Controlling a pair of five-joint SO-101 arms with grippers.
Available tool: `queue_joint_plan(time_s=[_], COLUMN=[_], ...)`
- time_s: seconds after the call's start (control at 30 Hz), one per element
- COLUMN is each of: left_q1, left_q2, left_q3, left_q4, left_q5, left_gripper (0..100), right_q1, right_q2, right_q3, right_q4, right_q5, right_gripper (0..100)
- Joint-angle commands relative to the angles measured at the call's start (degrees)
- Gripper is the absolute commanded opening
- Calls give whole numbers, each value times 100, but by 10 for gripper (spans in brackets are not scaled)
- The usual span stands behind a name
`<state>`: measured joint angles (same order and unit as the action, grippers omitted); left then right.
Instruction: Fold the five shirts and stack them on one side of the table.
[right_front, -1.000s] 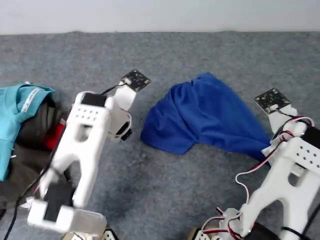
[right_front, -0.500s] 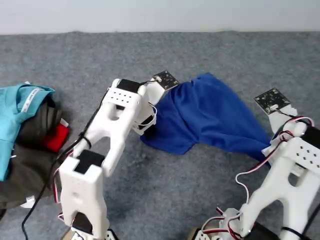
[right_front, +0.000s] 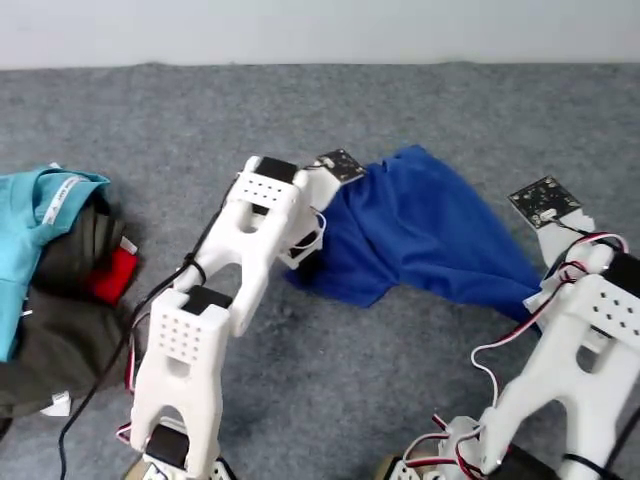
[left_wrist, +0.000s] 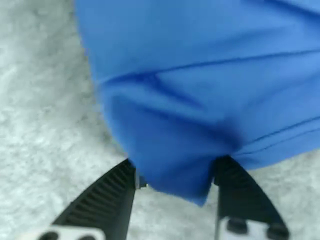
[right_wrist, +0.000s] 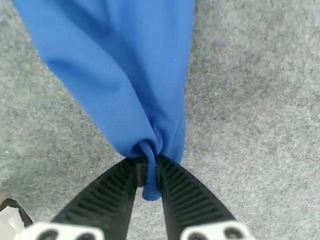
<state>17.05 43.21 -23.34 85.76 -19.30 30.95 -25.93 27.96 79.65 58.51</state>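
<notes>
The blue shirt (right_front: 420, 235) lies crumpled on the grey table (right_front: 380, 400), just toward 3 o'clock of centre in the high view. Its long axis runs roughly along the 9-to-3 line, dipping a little toward 4 o'clock at the far end. A rounded hump of cloth rises toward 12 o'clock.

The right tool (right_wrist: 147, 162) has its jaws narrowed onto a bunched corner of the shirt, at the shirt's 4 o'clock tip. From that pinch the fabric fans out and away from the tool.

The left tool (left_wrist: 176, 169) stands wide, with the shirt's 9 o'clock edge lying between its two jaws. A folded lip of cloth reaches in past the fingertips, but nothing is clamped yet. The shirt's body extends from this tool toward 3 o'clock, so the two tools sit at opposite ends of the long axis, and the left arm is the nearer one to the free end.

My judgement is that the coming move turns on closing the left tool on that edge, so the shirt can be drawn out along its length between the two holds and laid flat.

At the table's 9 o'clock edge a heap waits: a teal shirt (right_front: 40, 225) on top, a dark shirt (right_front: 50, 340) beneath it and a red shirt (right_front: 112, 275) showing between them.
</notes>
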Motion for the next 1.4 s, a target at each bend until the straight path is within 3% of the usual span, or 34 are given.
queue_joint_plan(time_s=[0.0,0.13,0.37,0.8,0.93,1.1,1.23,1.37], left_q1=[281,457,325,-712,-791,-870,-870,-879], left_q2=[79,114,-431,-4237,-5319,-6374,-6901,-7165], left_q3=[-347,-532,-1165,-1279,-1279,-1279,-1279,-1279], left_q4=[299,527,1495,1451,1108,105,-800,-1169], left_q5=[62,53,44,62,62,44,18,-264], left_gripper=[154,11,13,13,14,14,14,14], right_q1=[92,92,92,-66,-207,-259,-268,-268], right_q2=[-189,-189,-198,-1411,-1701,-1895,-1824,-1859], right_q3=[-35,-53,-79,-1152,-1459,-1468,-1415,-1433], right_q4=[-40,-40,-40,-101,-347,-1262,-1851,-2501], right_q5=[-70,-70,-70,-79,-88,-88,-88,-431], right_gripper=[9,9,9,9,9,9,9,9])
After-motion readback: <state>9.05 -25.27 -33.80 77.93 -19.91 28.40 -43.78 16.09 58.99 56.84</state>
